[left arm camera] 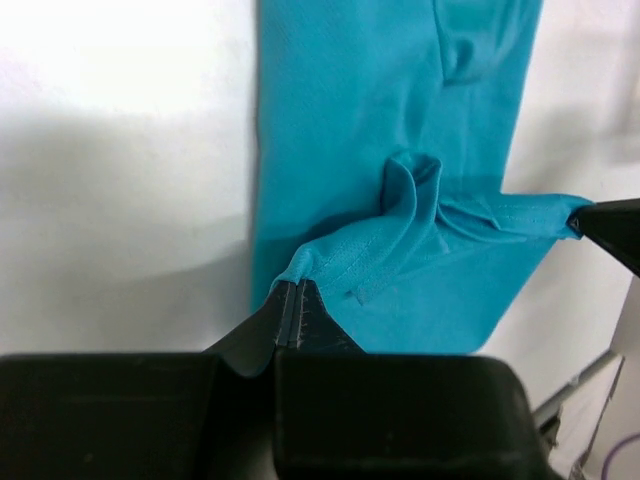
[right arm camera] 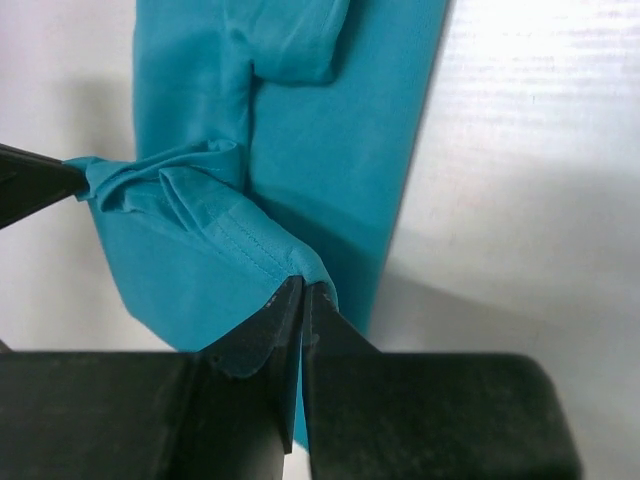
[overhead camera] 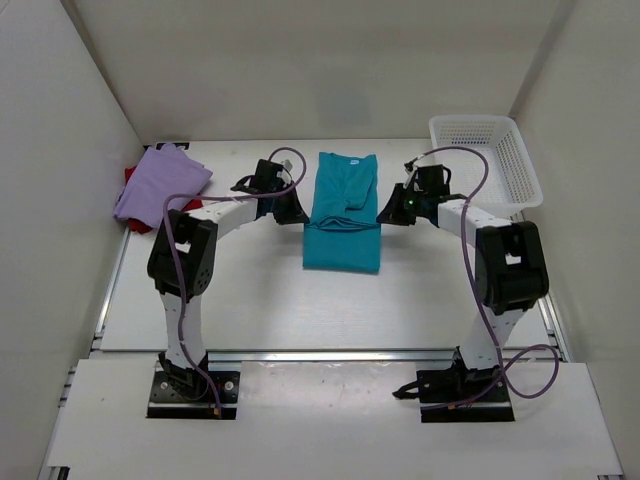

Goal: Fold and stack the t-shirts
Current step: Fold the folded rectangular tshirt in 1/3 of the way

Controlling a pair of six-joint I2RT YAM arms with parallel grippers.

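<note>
A teal t-shirt [overhead camera: 342,215] lies as a long narrow strip in the middle of the table, its near part folded over. My left gripper [overhead camera: 296,214] is shut on its left hem corner [left arm camera: 300,268], held above the table. On the opposite side my right gripper [overhead camera: 384,214] is shut on the right hem corner [right arm camera: 305,268]. The hem [left arm camera: 470,215] stretches between the two grippers with wrinkles bunched at its middle. A lavender t-shirt [overhead camera: 160,185] lies folded at the far left on top of a dark red t-shirt [overhead camera: 130,175], of which only an edge shows.
A white mesh basket [overhead camera: 485,160] stands at the far right corner. White walls close in the table on the left, back and right. Purple cables loop over both arms.
</note>
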